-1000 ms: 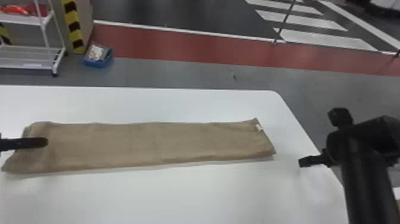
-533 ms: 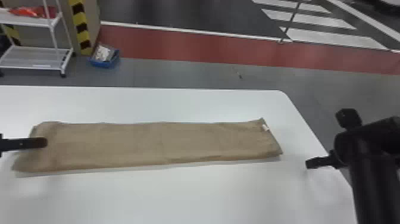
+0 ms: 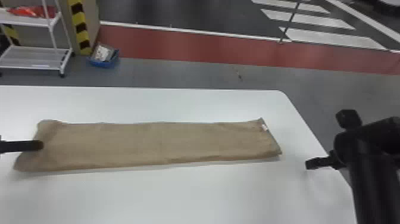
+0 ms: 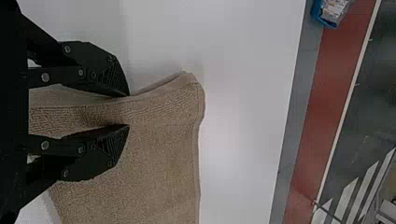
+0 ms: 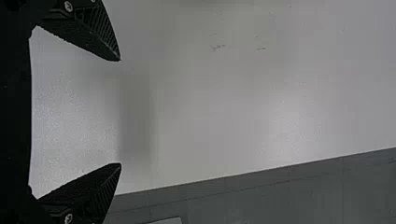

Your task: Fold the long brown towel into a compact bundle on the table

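Left gripper [image 3: 38, 145] at frame's left, fingers parted, over end of long brown towel [image 3: 160, 144], laid flat across white table [image 3: 184, 196]. Right gripper [image 3: 311, 163], right of frame, spread wide.

At left edge of head view, left gripper [image 3: 38, 145] is seen, one dark finger held nearly level and directed toward robot's right; in left wrist view, its fingers are parted by narrow gap; right arm [image 3: 369, 178] is extended upward from bottom edge of head view; right gripper [image 3: 315, 163] is directed toward robot's left, its fingers spread widely.
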Available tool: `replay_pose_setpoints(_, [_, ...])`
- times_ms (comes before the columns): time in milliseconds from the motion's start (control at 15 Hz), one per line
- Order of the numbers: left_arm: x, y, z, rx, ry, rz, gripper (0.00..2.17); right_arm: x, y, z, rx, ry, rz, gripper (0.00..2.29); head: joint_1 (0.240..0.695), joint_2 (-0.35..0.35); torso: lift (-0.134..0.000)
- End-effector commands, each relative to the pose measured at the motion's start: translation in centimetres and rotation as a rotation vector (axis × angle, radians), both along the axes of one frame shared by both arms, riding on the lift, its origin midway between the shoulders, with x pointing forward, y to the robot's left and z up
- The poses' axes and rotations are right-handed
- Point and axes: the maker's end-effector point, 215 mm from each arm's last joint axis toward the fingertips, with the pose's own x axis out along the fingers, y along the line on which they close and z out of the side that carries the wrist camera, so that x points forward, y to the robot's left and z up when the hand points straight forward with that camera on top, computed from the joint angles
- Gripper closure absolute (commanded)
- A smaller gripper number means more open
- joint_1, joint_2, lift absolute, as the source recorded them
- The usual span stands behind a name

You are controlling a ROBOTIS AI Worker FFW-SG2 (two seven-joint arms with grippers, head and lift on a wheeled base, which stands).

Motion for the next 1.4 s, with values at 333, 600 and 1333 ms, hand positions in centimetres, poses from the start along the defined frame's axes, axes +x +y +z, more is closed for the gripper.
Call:
replay_pose_setpoints(333, [-1.1,-1.6,2.6,-0.11,-0.01,-0.05,2.14,0.0,0.1,0.0,0.002,0.0,-0.003,0.08,0.695,-0.247,-0.125])
replay_pose_setpoints(600, [-2.8,-4.2,6.3,-0.22,0.019,-0.025,2.14,0.0,-0.3,0.4,0.005,-0.014,-0.014,0.08,0.695,-0.266,-0.125])
replay_pose_setpoints(1333, [-1.4,-23.8,18.1,-0.236,-0.201,-0.278,2.14,-1.3,-0.6,0.3,0.026,-0.03,-0.038,0.08,0.695,-0.35,-0.125])
